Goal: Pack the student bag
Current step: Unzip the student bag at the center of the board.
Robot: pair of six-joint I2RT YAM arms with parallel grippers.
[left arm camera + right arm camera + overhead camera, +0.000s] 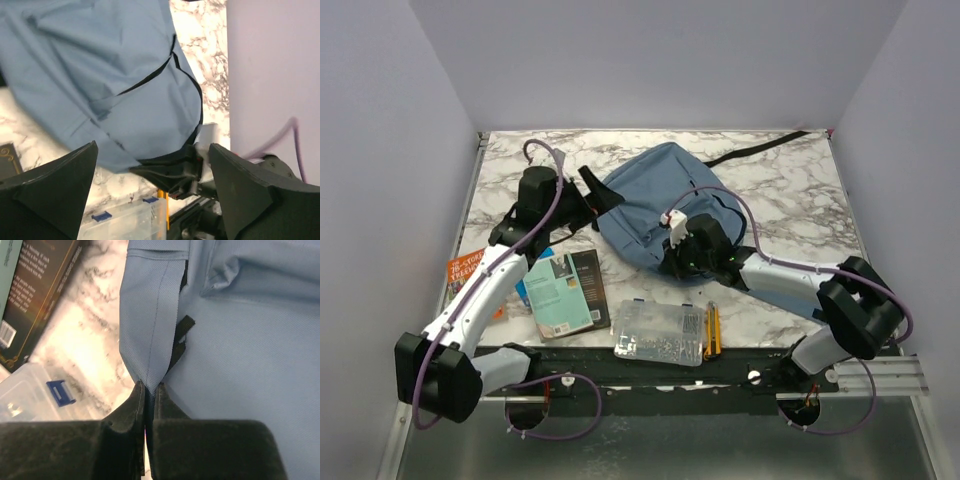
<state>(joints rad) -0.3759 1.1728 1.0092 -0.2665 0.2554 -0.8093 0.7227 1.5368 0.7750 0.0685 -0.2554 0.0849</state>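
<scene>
The student bag (655, 195) is a large blue-grey backpack lying flat in the middle of the marble table. My right gripper (672, 258) is at the bag's near edge, shut on a pinched fold of its fabric (148, 382), next to a black zip pull (183, 329). My left gripper (603, 205) hovers at the bag's left side, wide open and holding nothing. In the left wrist view its fingers (55, 195) frame the bag (100, 75), with the right gripper (190, 175) below them.
A teal book (555, 295) and a dark book (586, 285) lie left of the bag, and an orange book (468, 270) farther left. A clear plastic box (660, 331) and yellow pencils (712, 330) sit at the near edge. A black strap (760, 148) trails back right.
</scene>
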